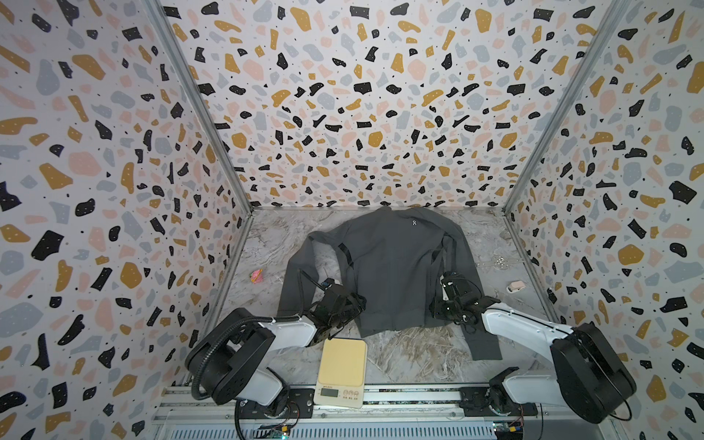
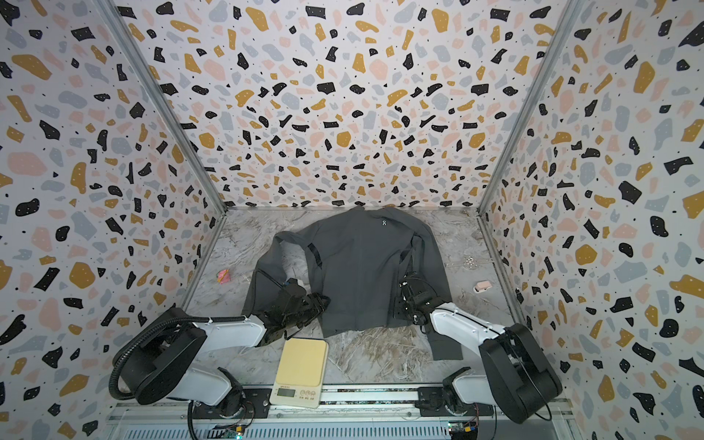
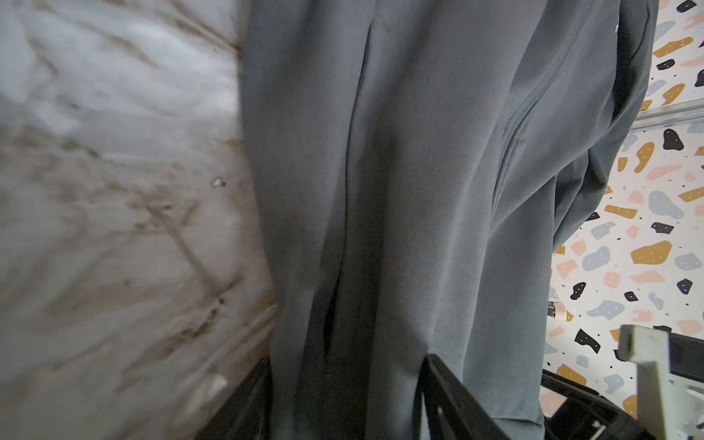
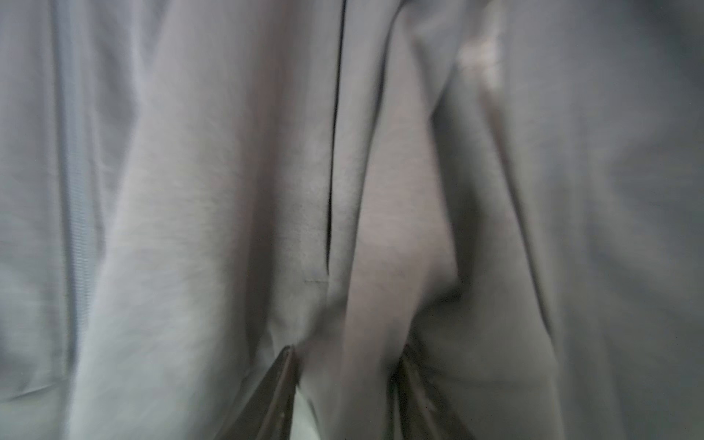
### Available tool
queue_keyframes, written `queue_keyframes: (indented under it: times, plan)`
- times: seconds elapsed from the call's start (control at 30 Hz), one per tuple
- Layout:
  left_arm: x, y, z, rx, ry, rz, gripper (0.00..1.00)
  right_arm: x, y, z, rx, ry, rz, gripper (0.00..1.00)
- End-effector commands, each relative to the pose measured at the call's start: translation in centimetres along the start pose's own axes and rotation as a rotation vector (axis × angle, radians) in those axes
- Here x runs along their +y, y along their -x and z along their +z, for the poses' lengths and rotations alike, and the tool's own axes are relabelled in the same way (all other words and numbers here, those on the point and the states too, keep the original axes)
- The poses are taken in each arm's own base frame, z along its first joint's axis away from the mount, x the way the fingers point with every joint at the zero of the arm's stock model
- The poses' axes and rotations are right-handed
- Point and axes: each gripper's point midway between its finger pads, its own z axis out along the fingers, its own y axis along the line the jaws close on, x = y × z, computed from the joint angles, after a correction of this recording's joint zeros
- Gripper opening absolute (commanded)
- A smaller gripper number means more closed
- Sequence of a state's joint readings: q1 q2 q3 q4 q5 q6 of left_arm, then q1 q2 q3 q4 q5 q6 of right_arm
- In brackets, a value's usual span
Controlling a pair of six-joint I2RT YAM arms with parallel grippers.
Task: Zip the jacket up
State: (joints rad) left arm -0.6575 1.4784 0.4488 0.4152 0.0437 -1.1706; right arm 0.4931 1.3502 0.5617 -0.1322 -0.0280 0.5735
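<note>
The dark grey jacket [image 1: 384, 266] [image 2: 358, 266] lies face up on the marbled table, collar at the back wall, front closed, white logo on the chest. My left gripper [image 1: 354, 304] [image 2: 322, 303] rests on its left hem area. In the left wrist view the jaws [image 3: 348, 360] stand wide apart, astride a fold of the jacket [image 3: 400, 190]. My right gripper [image 1: 444, 284] [image 2: 404, 284] sits at the jacket's right side by the sleeve. In the right wrist view [image 4: 346, 350] a raised ridge of the jacket [image 4: 228, 190] is pinched between both fingers.
A cream kitchen scale [image 1: 343, 365] stands at the front edge between the arms. A small pink object [image 1: 256, 275] lies to the left of the jacket. A pale pink item [image 1: 515, 286] and a clear piece [image 1: 500, 261] lie to the right. Patterned walls enclose three sides.
</note>
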Motion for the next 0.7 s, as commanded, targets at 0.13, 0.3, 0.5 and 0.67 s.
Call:
queue_keyframes:
  times: [0.13, 0.3, 0.5, 0.67]
  plan:
    - [-0.7, -0.4, 1.1, 0.019, -0.043, 0.015, 0.46, 1.7, -0.8, -0.6, 0.023, 0.168, -0.029, 0.01]
    - [-1.2, -0.1, 0.8, 0.028, -0.065, 0.043, 0.01, 1.1, 0.7, -3.8, -0.061, 0.249, 0.007, 0.0]
    - [0.4, 3.7, -2.3, -0.051, 0.009, 0.089, 0.0, -1.3, 2.8, -8.1, -0.195, 0.28, 0.083, 0.0]
    - [1.7, 6.4, -6.1, -0.128, 0.104, 0.135, 0.0, -2.9, 2.4, -8.8, -0.233, 0.245, 0.154, 0.0]
